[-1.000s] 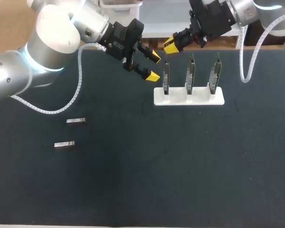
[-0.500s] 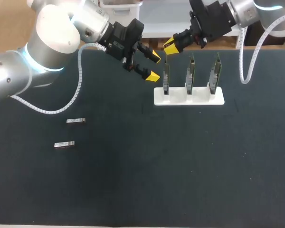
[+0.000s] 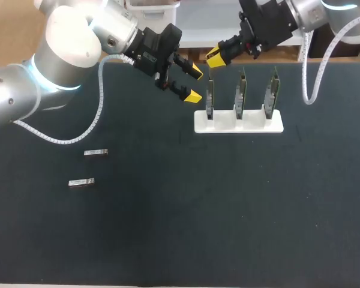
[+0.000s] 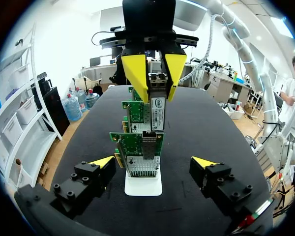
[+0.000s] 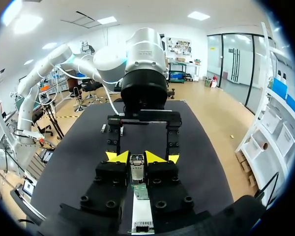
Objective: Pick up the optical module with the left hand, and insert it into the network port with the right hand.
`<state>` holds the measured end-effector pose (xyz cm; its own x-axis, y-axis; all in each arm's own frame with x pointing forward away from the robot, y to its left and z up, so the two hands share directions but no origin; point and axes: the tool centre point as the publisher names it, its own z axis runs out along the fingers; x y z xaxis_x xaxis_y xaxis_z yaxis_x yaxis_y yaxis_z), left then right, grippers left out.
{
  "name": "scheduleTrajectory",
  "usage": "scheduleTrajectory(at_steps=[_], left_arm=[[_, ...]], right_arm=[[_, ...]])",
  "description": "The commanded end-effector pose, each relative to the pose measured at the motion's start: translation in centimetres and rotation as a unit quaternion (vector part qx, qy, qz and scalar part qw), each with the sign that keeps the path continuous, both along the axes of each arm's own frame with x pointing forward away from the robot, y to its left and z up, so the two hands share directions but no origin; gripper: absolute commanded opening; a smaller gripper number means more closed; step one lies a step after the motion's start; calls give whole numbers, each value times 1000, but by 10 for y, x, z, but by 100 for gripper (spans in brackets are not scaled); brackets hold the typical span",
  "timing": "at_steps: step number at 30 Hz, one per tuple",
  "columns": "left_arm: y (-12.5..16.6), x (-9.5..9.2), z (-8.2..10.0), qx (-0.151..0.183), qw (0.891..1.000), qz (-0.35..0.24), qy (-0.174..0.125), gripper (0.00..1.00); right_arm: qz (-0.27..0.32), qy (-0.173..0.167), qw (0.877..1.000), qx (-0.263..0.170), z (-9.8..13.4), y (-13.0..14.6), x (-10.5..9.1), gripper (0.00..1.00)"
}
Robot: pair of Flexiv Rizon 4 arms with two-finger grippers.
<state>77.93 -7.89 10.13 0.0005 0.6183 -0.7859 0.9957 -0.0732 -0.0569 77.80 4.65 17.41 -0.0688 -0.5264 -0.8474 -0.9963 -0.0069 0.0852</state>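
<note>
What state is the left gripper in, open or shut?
Open. The left gripper has its yellow fingertips wide apart, gripping nothing.

There is a wide table with a matte, near-black top flecked with faint pale specks. It runs from left to right across almost the whole head view. Its far edge is straight, and a thin pale strip marks the near edge. Light falls evenly on it, without hard shadows.
</note>
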Motion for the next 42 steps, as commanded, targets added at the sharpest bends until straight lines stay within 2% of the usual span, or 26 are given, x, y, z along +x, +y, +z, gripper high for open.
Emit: scheduleTrajectory(at_steps=[1,12,28,42], left_arm=[[-1,2,1,3,1000,-1,2,100],[-1,2,1,3,1000,-1,2,100],[-1,2,1,3,1000,-1,2,100],[-1,2,1,3,1000,-1,2,100]], right_arm=[[0,2,1000,0,1,1,1,0],[-2,4,1000,-5,0,2,5,0],[7,-26,1000,-2,0,0,8,0],[15,-31,999,-6,-1,-1,12,0]])
